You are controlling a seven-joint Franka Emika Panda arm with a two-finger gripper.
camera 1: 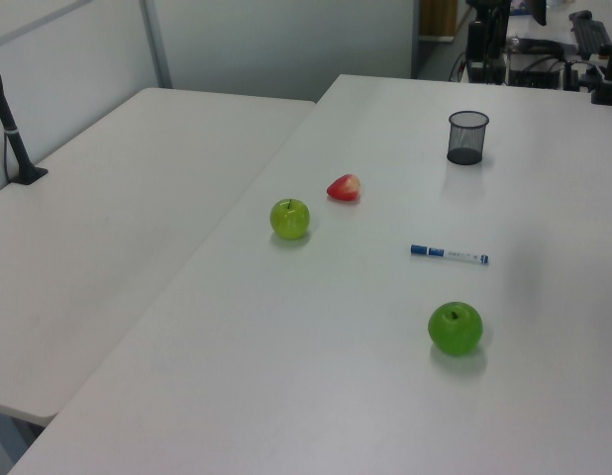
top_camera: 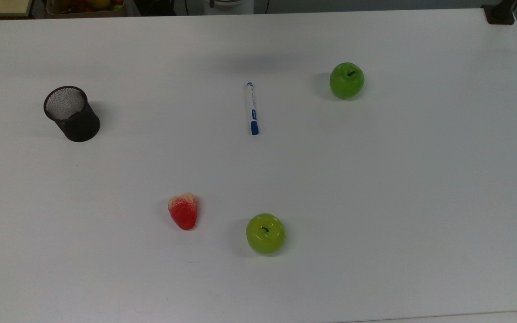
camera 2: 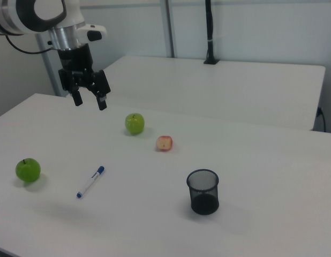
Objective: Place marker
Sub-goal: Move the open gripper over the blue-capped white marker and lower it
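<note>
Fingers [camera 2: 78,98] spread and empty, high above the marker [camera 2: 90,181] lying on the desk [camera 2: 251,225] below: reaching step, descent needed next.

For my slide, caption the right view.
Open gripper hangs above the table; marker lies flat.

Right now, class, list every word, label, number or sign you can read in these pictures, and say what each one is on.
None can be read.
Marker: a blue label near the cap, with print along the white barrel, too small to read.
Apples, strawberry, mesh cup, table, gripper: no text seen.
</note>
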